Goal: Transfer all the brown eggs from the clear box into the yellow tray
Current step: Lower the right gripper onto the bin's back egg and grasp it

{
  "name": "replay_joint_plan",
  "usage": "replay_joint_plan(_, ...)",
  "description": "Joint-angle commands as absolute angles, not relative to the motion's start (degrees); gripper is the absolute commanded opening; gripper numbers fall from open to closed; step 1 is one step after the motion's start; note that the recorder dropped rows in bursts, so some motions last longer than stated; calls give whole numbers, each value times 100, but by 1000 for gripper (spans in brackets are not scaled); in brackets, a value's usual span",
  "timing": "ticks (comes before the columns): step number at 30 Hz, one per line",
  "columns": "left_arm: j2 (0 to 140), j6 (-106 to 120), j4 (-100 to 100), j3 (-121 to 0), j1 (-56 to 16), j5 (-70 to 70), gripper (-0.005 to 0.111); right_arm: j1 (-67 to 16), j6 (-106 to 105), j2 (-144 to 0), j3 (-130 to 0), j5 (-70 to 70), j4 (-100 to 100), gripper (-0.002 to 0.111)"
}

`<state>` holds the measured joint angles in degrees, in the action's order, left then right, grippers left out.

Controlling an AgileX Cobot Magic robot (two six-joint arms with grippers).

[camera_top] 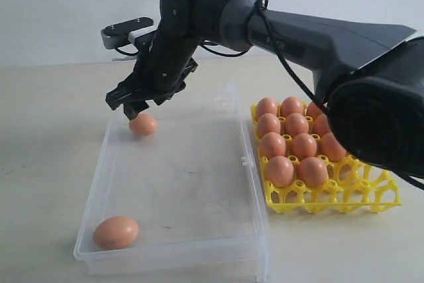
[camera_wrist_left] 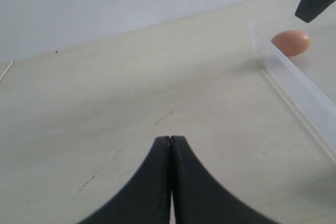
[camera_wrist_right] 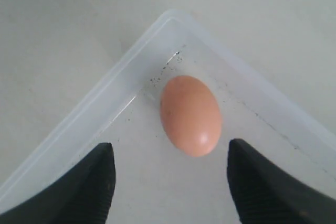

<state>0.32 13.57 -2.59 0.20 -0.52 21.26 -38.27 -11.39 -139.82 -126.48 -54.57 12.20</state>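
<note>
Worktop [camera_top: 53, 117]: pale, carrying box and tray side by side.
Clear box [camera_top: 245, 164]: left of the tray, two brown eggs inside.
Yellow tray [camera_top: 331, 200]: far rows filled with eggs.
Right gripper [camera_top: 136, 105]: released, spread just above the far-corner egg [camera_top: 143, 124].
Left gripper [camera_wrist_left: 170, 141]: clenched, empty, beside the box.
Near-corner egg [camera_top: 116, 232]: lying alone.

Pale table [camera_top: 46, 111]; on it, clear box [camera_top: 185, 183] just beside yellow tray [camera_top: 331, 200]

Clear box [camera_top: 172, 256]: transparent plastic, smooth, lightly marked floor
Yellow tray [camera_top: 331, 202]: glossy moulded plastic
Brown eggs [camera_top: 116, 232]: smooth shell, faint sheen
Table [camera_top: 46, 164]: pale, matt, wood-like, with fine marks
Right gripper fingers [camera_wrist_right: 262, 187]: matt black
</note>
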Motion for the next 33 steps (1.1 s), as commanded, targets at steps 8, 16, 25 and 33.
replay_joint_plan(8,0,1355,-284,0,-67,2073,0,-3832,-1177,-14474,-12836,-4968,1449,61)
replay_joint_plan(16,0,1355,-284,0,-67,2073,0,-3832,-1204,-14742,-12836,-4659,1461,60)
replay_joint_plan(25,0,1355,-284,0,-67,2073,0,-3832,-1204,-14821,-12836,-4661,1456,5)
replay_joint_plan(33,0,1355,-284,0,-67,2073,0,-3751,-1093,-14084,-12395,-4509,1119,0)
